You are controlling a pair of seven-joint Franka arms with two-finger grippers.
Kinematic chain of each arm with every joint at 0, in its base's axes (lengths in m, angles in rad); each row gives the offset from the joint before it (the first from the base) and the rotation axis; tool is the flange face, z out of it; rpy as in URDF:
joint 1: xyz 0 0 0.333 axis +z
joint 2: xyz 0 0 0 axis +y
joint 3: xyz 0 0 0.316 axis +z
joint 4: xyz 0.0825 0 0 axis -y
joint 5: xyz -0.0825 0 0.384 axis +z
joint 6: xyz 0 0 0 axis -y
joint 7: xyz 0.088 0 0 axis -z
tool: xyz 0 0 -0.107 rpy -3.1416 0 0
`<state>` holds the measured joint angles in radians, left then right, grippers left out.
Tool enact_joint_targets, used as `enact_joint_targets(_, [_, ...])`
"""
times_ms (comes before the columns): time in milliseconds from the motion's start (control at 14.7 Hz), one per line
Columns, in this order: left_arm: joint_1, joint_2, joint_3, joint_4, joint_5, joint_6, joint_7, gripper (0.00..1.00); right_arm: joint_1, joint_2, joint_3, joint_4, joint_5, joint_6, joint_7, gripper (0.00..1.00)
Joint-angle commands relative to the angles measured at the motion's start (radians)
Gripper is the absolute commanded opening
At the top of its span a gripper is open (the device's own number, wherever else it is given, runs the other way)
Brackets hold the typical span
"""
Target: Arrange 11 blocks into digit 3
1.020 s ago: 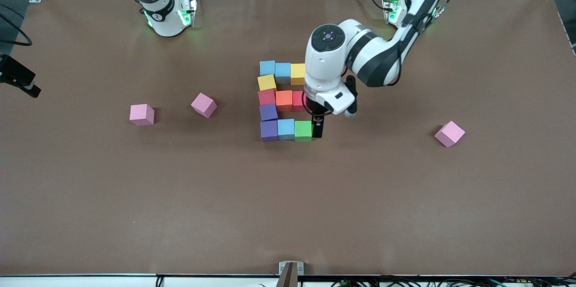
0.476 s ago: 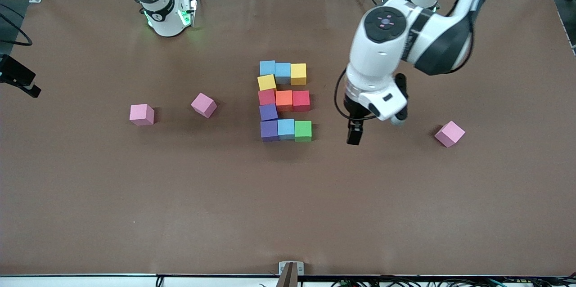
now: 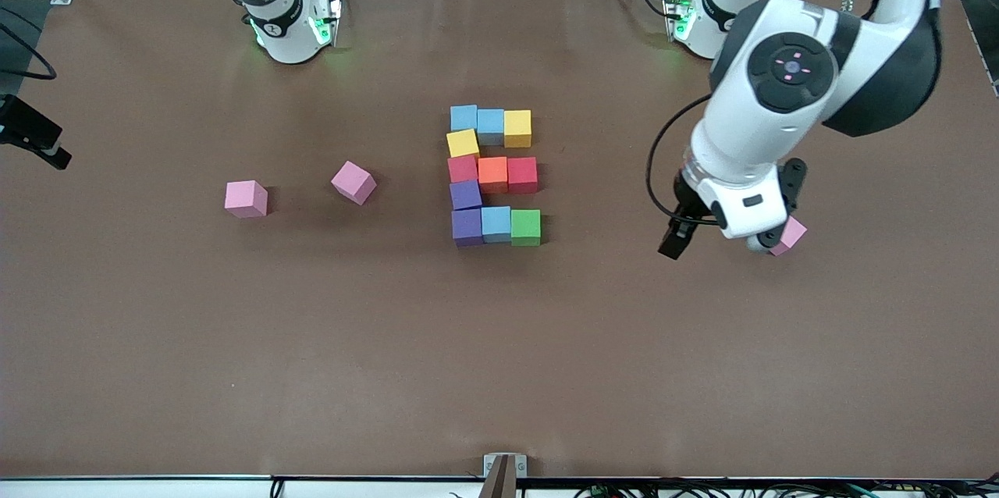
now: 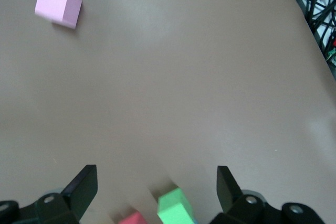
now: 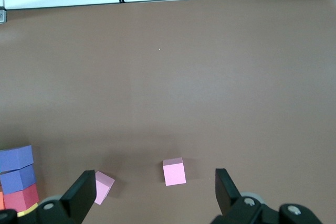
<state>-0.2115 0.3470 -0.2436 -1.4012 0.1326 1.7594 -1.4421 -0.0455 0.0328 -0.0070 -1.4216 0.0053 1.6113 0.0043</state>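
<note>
Left gripper [image 3: 677, 239] spread wide, empty, over bare table [image 3: 499, 342], half hiding a pink cube [image 3: 793, 236]; right gripper [image 5: 152, 192] likewise spread, empty, arm waiting, mostly cut off.

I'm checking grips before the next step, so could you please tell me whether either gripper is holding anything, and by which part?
Nothing is held. The left gripper is open and empty above the table; the right gripper is open and empty too.
</note>
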Motion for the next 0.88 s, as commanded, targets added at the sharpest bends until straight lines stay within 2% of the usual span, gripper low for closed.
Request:
enact_joint_targets(0, [0.056,-0.025,0.001,0.011,-0.010,-0.026,0.209,1.00,-0.002,-0.005,0.002,-0.005,0.007,0.004,-0.010,1.00])
enact_joint_targets(272, [0.103,-0.058,0.006,0.004,-0.013,-0.028,0.391,1.00,-0.002,-0.004,0.002,-0.005,0.007,0.002,-0.010,1.00])
enact_joint_targets(544, [0.107,-0.098,0.099,-0.001,-0.018,-0.069,0.605,1.00,-0.002,-0.005,0.002,-0.005,0.007,0.002,-0.012,1.00])
enact_joint_targets(816, [0.144,-0.132,0.142,-0.002,-0.019,-0.106,0.733,1.00,-0.002,-0.005,0.002,-0.005,0.007,0.002,-0.010,1.00])
